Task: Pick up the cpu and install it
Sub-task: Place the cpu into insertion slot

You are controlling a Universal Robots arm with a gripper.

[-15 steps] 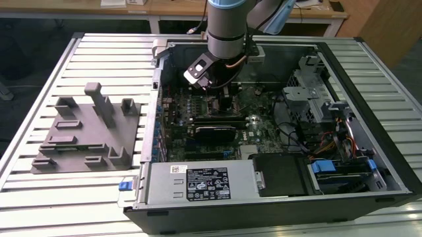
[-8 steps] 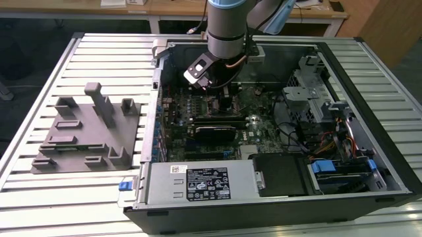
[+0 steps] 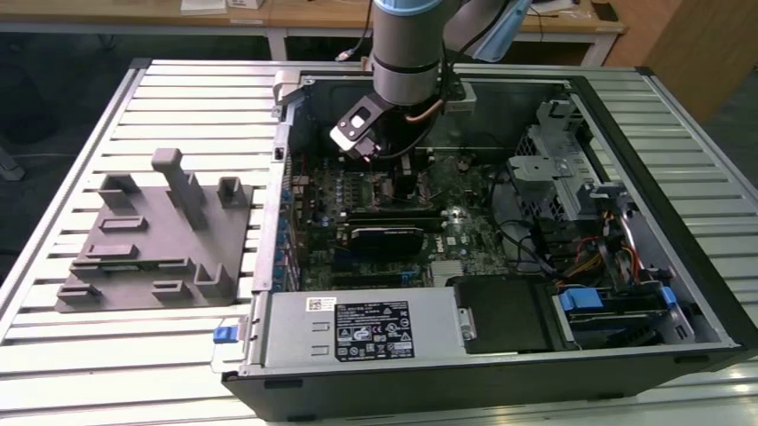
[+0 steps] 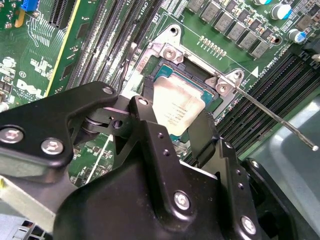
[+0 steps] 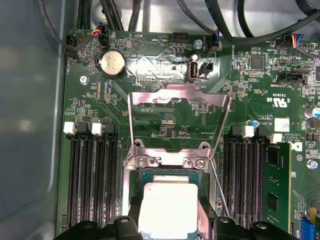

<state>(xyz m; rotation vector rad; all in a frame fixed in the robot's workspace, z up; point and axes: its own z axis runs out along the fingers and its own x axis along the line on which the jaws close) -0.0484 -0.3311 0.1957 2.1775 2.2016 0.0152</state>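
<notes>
Second wrist view looks past the black gripper [image 4: 177, 119] onto the cpu [image 4: 176, 105], whose pale silvery top lies flat inside the metal frame of the socket [image 4: 167, 50] on the green motherboard [image 4: 100, 45]. One finger [image 4: 149, 112] stands against one edge of the chip and the other finger against the opposite edge (no gap shows on either side), so the jaws are closed on the cpu. A thin lever rod [image 4: 272, 114] runs off from the socket's corner.

In the first wrist view the cpu [image 5: 167, 200] sits between the same two fingers of the gripper [image 5: 170, 212], just beside the hinge bracket with its two screws. The load plate [image 5: 177, 100] is swung up and open. Memory slots [image 5: 92, 175] flank the socket, and a coin cell [image 5: 112, 64] lies farther off.

In the exterior view the gripper [image 3: 395, 161] reaches down into the open computer case [image 3: 474, 390], which lies on a slatted table [image 3: 71, 355]. A grey moulded tray [image 3: 142, 257] rests well apart, toward the exterior view's left.
</notes>
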